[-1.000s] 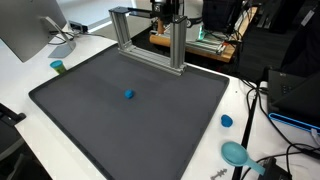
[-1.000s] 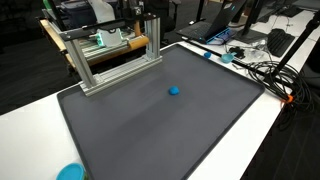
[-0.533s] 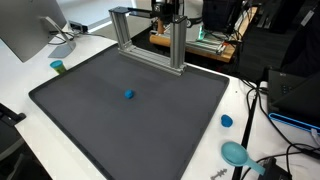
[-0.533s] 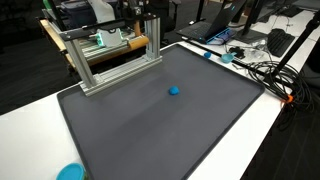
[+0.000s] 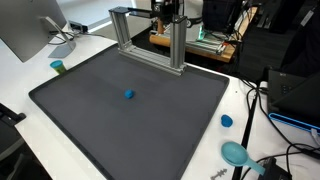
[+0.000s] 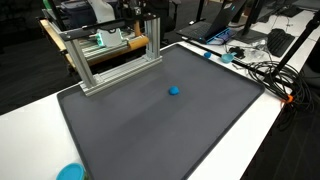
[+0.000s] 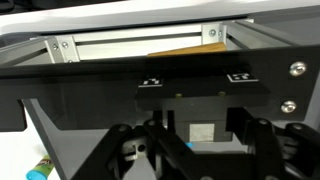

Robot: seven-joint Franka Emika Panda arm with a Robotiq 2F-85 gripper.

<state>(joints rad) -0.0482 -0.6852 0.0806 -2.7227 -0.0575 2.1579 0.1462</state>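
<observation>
1. The pincer [image 7: 197, 150] shows in the wrist view only as dark linkages along the bottom edge. Its tips are not clearly visible, but it is partly open. Nothing can be seen held in it.
2. The metal frame [image 7: 140, 45] stands straight ahead of the pincer and close to it, with its silver rail running crosswise above a black bar. In both exterior views the frame [image 5: 178, 45] [image 6: 152, 42] stands at the far edge of the dark mat [image 5: 100, 120].
3. By its look the frame is stiff, hard and fairly heavy for the pincer. It is built of slotted metal bars, would not give under a squeeze, and may well be fixed down.
4. The bar faces look smooth and could be slippery. The soundest hold is probably square across the two flat sides of one bar, away from the corner brackets.
5. A small blue ball [image 5: 128, 95] [image 6: 174, 90] lies on the mat, well apart from the pincer.
</observation>
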